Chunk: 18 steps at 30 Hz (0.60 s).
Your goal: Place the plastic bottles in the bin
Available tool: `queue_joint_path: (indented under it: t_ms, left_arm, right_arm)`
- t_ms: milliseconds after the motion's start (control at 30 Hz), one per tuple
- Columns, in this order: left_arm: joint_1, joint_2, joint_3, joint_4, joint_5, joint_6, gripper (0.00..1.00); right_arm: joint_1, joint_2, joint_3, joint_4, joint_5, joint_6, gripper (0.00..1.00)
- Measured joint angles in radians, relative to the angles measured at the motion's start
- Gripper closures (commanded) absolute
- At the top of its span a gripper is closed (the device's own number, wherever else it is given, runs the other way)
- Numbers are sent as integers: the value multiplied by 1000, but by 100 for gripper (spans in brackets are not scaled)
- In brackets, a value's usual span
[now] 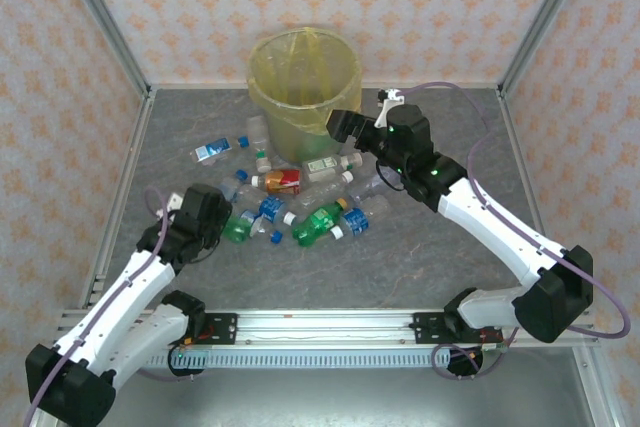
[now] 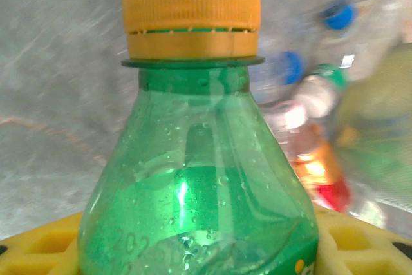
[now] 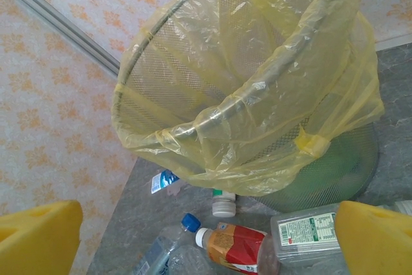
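left pincer (image 1: 222, 219) was clamped on a green bottle (image 2: 199, 178) w/ orange cap (image 2: 192, 11) | right pincer (image 1: 338, 127) gaped apart beside the bin (image 1: 300, 72) | other bottles (image 1: 283, 182) lay on table (image 1: 420, 247)

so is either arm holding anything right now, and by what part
The left gripper has the green bottle by its body, just below the shoulder. The right gripper, jaws open, holds nothing.
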Motion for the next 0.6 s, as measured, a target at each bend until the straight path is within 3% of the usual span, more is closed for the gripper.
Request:
queue_joint_path:
  t_ms: [300,600]
  left_arm:
    - [0,264,451,25,-116,256,44]
    - [-1,544,831,105,-150,475,46]
  right_arm:
    - [5,-23,1,-21,16,-3,0]
    - [8,-74,1,-53,58,-7,0]
